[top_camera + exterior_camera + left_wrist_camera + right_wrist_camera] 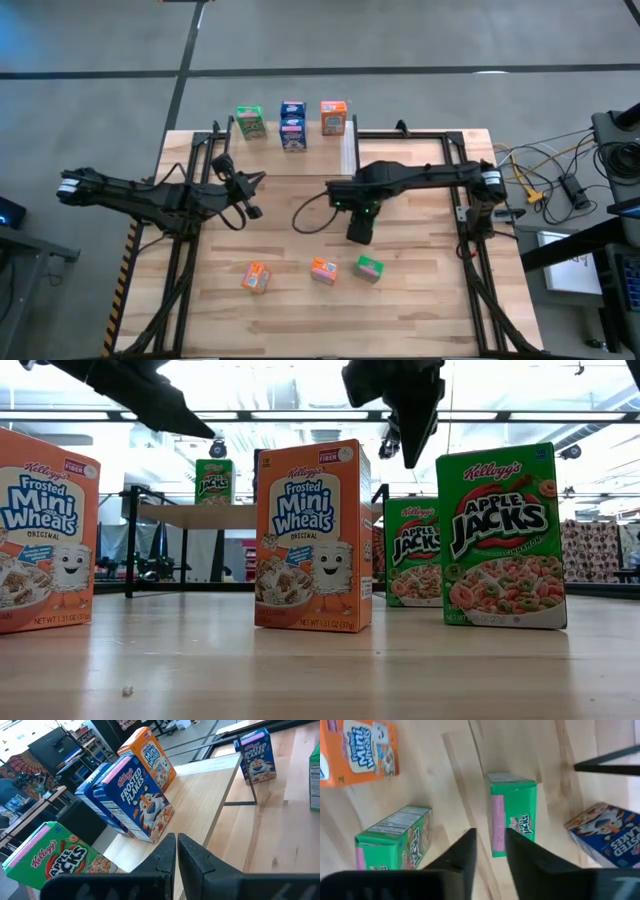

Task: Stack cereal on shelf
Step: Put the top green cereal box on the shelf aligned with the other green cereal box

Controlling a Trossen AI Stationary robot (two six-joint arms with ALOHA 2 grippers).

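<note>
The shelf [320, 155] stands at the table's far side. On it stand a green box [250, 122], two blue boxes [292, 126] and an orange box [333, 117]. Two orange boxes [256, 277] [323, 270] and a green box [369, 267] stand on the table near the front. A second green box [512, 812] stands right below my right gripper [490, 852], which is open, points down and touches nothing. Another blue box [610, 832] is on the table beside it. My left gripper [176, 852] is shut and empty, in front of the shelf.
The shelf's thin black legs [247, 780] stand between my left gripper and the blue box on the table [255, 755]. Black frame rails run along the table's left and right sides [470, 240]. Bare tabletop lies in the middle [290, 240].
</note>
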